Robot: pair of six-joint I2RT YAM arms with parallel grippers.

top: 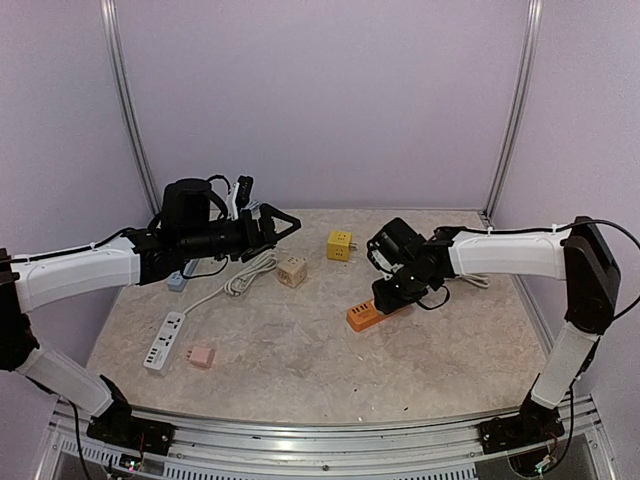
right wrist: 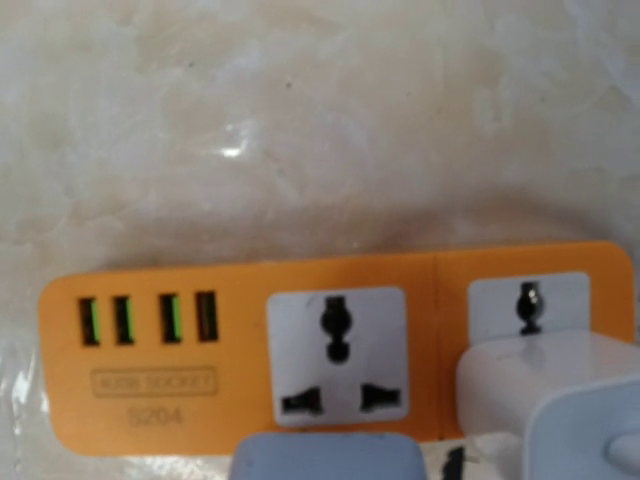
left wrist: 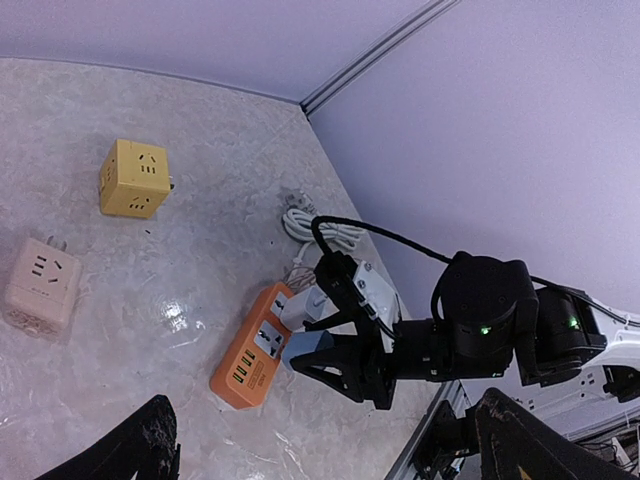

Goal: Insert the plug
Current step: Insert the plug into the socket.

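An orange power strip (top: 362, 317) lies on the marble table right of centre; it also shows in the left wrist view (left wrist: 245, 362) and fills the right wrist view (right wrist: 150, 370). A white plug (right wrist: 545, 390) sits in its end socket. The middle socket (right wrist: 337, 355) is free. My right gripper (top: 384, 296) is shut on a blue-grey plug (left wrist: 304, 352), held just off the strip's side by the free socket; the plug's top shows at the bottom of the right wrist view (right wrist: 330, 458). My left gripper (top: 283, 226) is open and empty, raised at the back left.
A yellow cube adapter (top: 340, 245) and a beige cube adapter (top: 291, 270) stand behind the strip. A white power strip (top: 164, 340) with its cable (top: 250, 272) and a pink adapter (top: 202, 356) lie at the left. A coiled white cable (left wrist: 312, 226) lies near the right wall.
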